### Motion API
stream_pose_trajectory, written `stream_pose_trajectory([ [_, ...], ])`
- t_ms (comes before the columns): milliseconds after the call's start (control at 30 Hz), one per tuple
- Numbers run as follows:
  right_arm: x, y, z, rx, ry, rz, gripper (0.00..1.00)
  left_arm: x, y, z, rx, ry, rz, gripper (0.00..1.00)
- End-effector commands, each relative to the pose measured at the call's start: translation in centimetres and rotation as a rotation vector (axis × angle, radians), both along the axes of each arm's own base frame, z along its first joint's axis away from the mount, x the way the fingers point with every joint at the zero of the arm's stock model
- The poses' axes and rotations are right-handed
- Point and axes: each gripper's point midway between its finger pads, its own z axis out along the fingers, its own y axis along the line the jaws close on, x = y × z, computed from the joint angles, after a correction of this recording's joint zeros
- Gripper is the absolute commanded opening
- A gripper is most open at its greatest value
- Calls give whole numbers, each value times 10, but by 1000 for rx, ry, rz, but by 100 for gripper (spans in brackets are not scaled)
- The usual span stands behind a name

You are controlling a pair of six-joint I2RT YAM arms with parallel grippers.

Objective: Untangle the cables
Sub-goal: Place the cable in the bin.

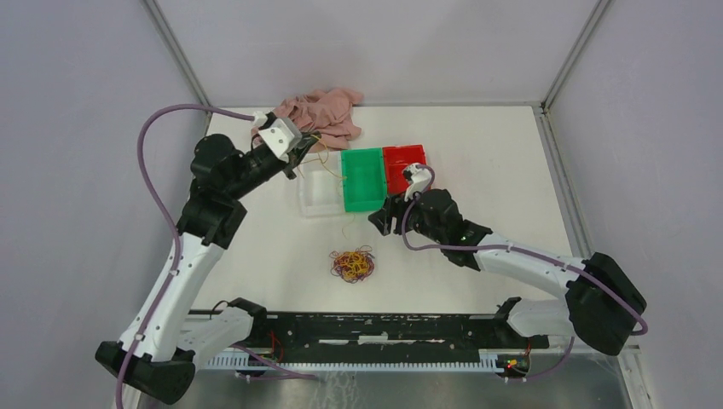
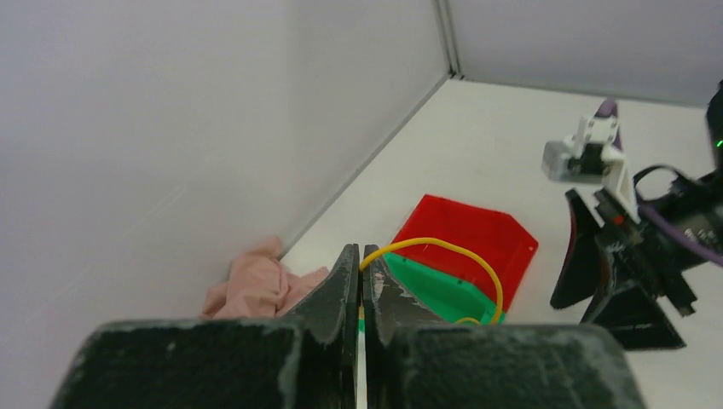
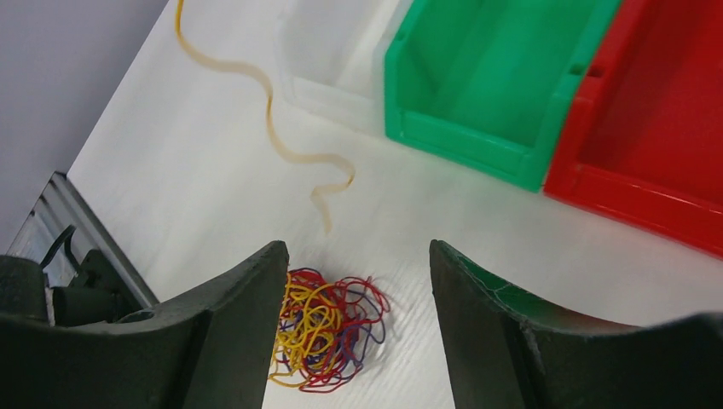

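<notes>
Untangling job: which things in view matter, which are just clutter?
Job:
- cable tangle
- yellow cable, pinched in the shut left fingers
- open right fingers, near the tangle

Lying about:
- pink garment
- clear bin
- green bin
- red bin

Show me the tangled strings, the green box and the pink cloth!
tangled cables (image 1: 352,265): top view, middle of the clump.
green box (image 1: 365,183): top view, its bare floor.
pink cloth (image 1: 328,115): top view, middle of the heap.
</notes>
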Motion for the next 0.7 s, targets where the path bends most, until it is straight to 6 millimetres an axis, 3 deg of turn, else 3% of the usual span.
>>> stream_pose_trajectory([
  [0, 20, -16, 30, 45, -42, -79, 69, 34, 9, -31, 117, -37, 110, 3],
  [100, 23, -24, 32, 42, -42, -94, 69, 53, 11, -41, 147, -38, 151, 3],
  [267, 21, -31, 33, 40, -35, -103, 69, 69, 10, -24, 113, -53, 189, 3],
  [667, 24, -33, 22, 28, 6, -106, 69, 69, 19, 22, 72, -140, 242, 3],
])
